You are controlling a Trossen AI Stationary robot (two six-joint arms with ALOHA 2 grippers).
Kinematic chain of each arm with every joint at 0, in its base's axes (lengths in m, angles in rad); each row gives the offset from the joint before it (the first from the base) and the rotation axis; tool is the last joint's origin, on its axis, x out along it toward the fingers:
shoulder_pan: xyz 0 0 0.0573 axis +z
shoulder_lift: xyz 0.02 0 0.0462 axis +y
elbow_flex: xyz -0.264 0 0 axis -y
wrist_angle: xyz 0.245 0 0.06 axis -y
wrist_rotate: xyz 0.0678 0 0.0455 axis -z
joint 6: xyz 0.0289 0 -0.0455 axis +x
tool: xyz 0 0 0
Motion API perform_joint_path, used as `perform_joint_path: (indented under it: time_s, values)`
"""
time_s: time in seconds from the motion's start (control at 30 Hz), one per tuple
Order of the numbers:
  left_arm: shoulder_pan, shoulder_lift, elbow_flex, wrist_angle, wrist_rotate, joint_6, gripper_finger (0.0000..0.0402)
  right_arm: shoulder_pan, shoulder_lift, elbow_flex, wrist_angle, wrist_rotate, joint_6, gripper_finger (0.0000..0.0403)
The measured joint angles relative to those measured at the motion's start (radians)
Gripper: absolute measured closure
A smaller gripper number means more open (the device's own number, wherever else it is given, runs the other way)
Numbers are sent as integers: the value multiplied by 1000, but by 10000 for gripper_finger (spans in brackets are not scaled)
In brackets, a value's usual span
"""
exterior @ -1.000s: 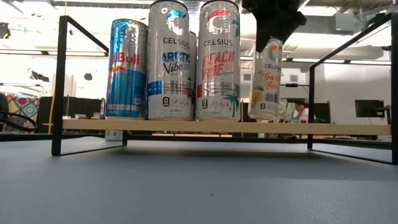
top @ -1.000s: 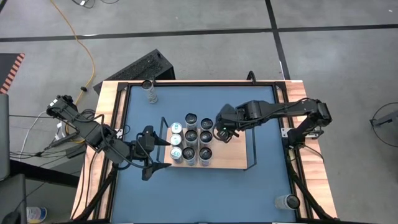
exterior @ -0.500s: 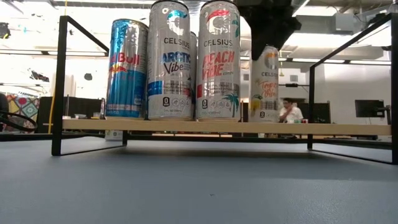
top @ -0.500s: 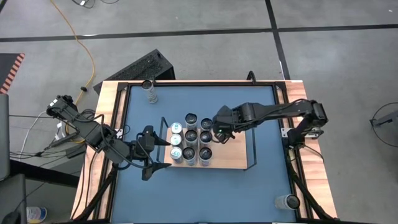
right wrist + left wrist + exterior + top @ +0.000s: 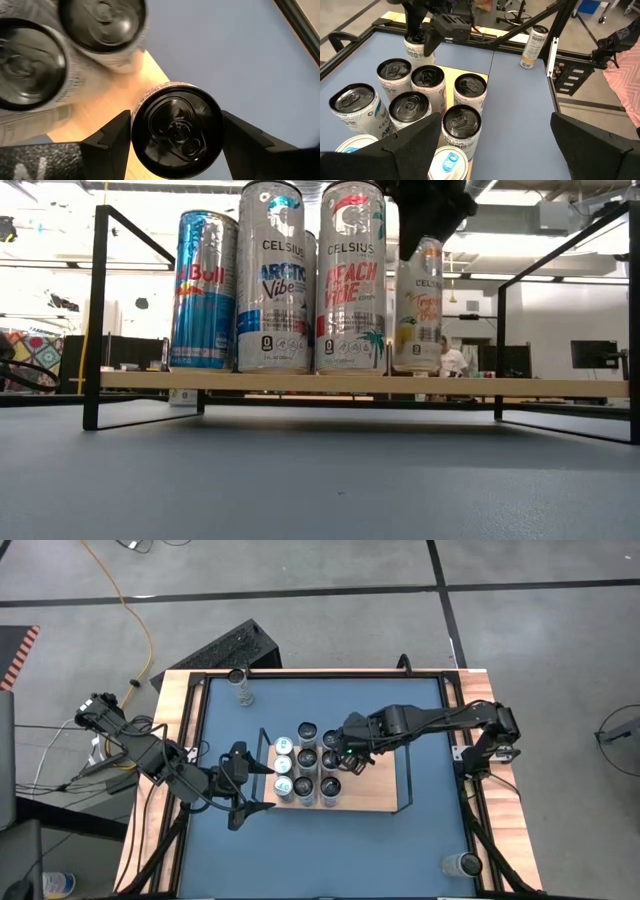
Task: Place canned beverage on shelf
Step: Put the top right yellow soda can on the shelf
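Cans (image 5: 305,772) already stand packed in tidy rows at one end of the shelf (image 5: 380,798), so we bring the next can (image 5: 418,305) in just beside that block to extend it. Our right hand (image 5: 347,753) clamps it from above, fingers either side of its top, upright and at or just above the board. Our left hand (image 5: 245,790) waits spread wide and empty above the table (image 5: 420,840) by the shelf's end.
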Motion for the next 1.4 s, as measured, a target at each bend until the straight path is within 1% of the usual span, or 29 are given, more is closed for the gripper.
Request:
perform_joint_path:
  time_s: [0.13,0.5,0.57,0.7,0.93,1.27,1.4]
  values:
    - [0,0,0,0,0,3,40,0,3,0,-40,0,26,153]
    - [0,0,0,-1,8,2,40,0,10,1,-6,-7,30,152]
    - [0,0,0,-1,8,2,40,0,10,1,-11,-23,23,152]
    - [0,0,0,-1,8,2,40,-1,10,-2,-7,-89,-18,152]
    - [0,0,0,-6,7,2,40,0,9,-19,18,-90,-14,152]
    - [0,0,0,-8,7,19,40,-2,9,-19,32,-64,-25,152]
    - [0,0,0,-8,7,30,40,-11,9,-19,31,-88,-48,152]
